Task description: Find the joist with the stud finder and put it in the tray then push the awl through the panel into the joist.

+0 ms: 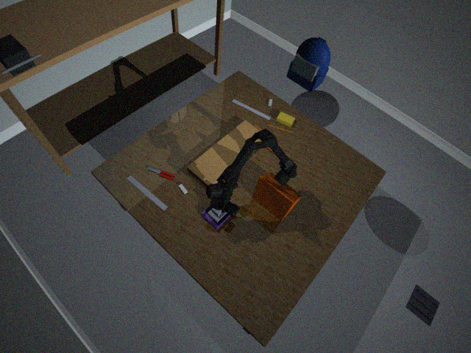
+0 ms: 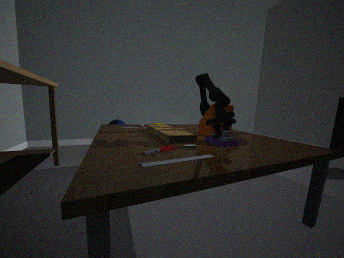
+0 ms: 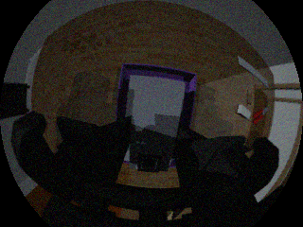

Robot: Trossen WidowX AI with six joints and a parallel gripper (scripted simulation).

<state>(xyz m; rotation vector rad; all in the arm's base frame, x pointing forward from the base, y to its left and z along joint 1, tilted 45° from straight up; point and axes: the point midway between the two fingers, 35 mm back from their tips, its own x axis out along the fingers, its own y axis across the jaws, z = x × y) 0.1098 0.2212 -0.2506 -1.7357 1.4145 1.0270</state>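
Observation:
My gripper (image 1: 222,208) (image 2: 221,133) (image 3: 153,120) points down and is shut on the grey stud finder (image 1: 216,215) (image 2: 226,134) (image 3: 156,101). The stud finder sits low within the walls of the purple tray (image 1: 208,221) (image 2: 231,143) (image 3: 191,84); whether it touches the tray floor cannot be told. The pale wooden floor panel (image 1: 207,163) (image 2: 177,134) lies beyond the tray, with shadows across it. The joist is hidden. I cannot make out the awl for certain.
An orange block (image 1: 271,197) (image 2: 207,125) stands beside the arm. Red-handled pliers (image 1: 166,176) (image 2: 167,148) (image 3: 258,116), a small white block (image 1: 182,188) (image 2: 190,145) (image 3: 243,112) and a metal strip (image 1: 147,193) (image 2: 177,160) lie near the tray. A yellow block (image 1: 285,119) lies at the far side.

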